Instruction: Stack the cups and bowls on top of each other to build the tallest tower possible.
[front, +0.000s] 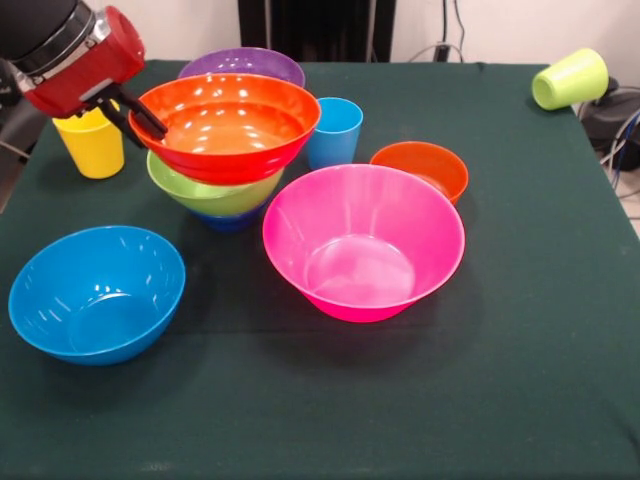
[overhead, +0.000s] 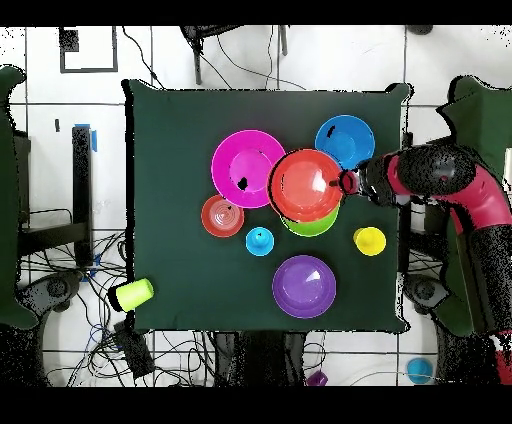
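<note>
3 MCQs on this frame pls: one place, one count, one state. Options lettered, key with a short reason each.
1. Where is the lime green cup?
A. inside the pink bowl
B. at a table corner, apart from the rest
C. on the tower

2. How many bowls show in the tower?
A. three
B. one
C. five

3. How does the lime green cup sit?
A. upright
B. upside down
C. tipped on its side

Key:
1 B: it lies alone at the corner.
2 A: orange-red bowl over lime green bowl over dark blue bowl.
3 C: its mouth faces sideways.
</note>
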